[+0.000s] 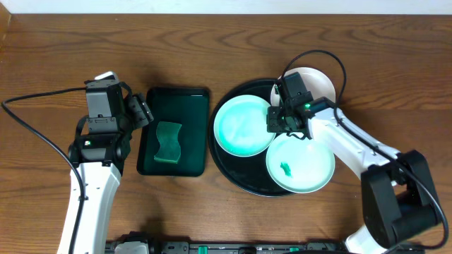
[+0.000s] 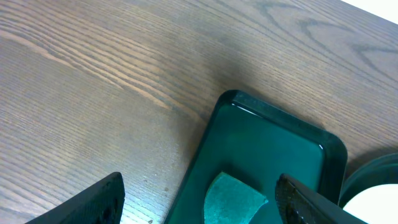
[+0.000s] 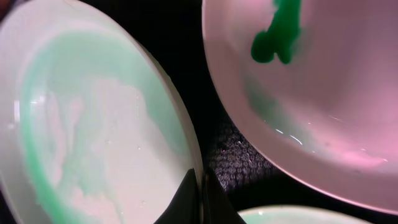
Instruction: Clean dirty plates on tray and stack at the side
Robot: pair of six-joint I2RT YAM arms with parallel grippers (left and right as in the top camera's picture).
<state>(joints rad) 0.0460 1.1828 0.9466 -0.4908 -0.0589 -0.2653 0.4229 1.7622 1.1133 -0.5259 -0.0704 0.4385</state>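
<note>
The black tray (image 1: 236,175) holds three plates. A mint plate (image 1: 242,127) with a smeared green film lies at its left. Another mint plate (image 1: 302,164), with a small green blob, lies at the front right. The white plate (image 1: 319,82) sits at the back, partly hidden under my right arm. My right gripper (image 1: 281,121) is shut on the right rim of the left mint plate (image 3: 93,137), one finger inside the rim and one outside. My left gripper (image 1: 145,111) hangs open over the green tray's left edge, holding nothing.
A rectangular dark green tray (image 1: 176,97) with a green sponge (image 1: 168,141) lies left of the black tray. In the left wrist view the sponge (image 2: 233,199) shows between the open fingers. Bare wooden table (image 1: 56,56) surrounds both trays.
</note>
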